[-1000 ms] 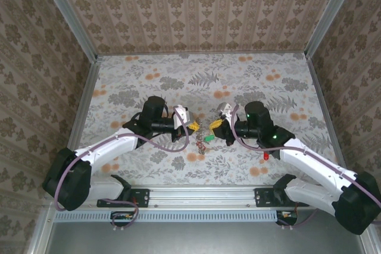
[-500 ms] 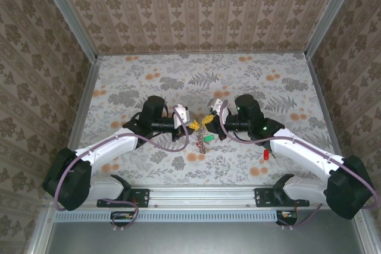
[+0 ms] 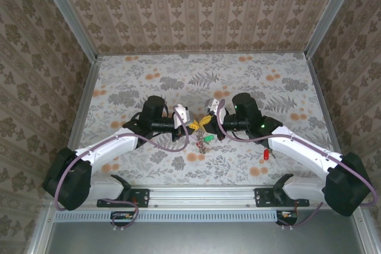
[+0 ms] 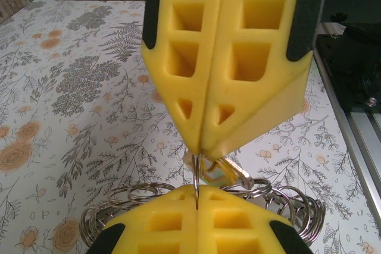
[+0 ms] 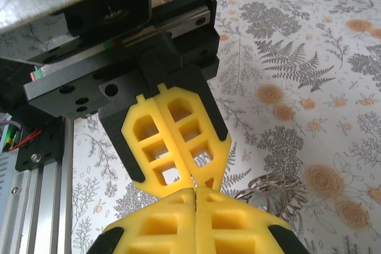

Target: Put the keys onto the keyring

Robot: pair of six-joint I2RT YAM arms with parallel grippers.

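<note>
Left gripper [image 3: 194, 125] and right gripper [image 3: 206, 120] met tip to tip mid-table. Both were fully closed, each apparently pinching a thin loop of the keyring [image 4: 134, 196]; its coils lay just beneath. Green key [image 3: 208, 138] lay beside them, red key [image 3: 265, 155] well apart. Neither looked threaded, so threading remained.

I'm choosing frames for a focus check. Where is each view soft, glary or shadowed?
Left wrist: the left hand at the bottom edge looks soft, the keyring and table print sharper. Right wrist: the right hand, close to the lens, is soft; far table clear. Top external: even light, no glare, keys tiny.
</note>
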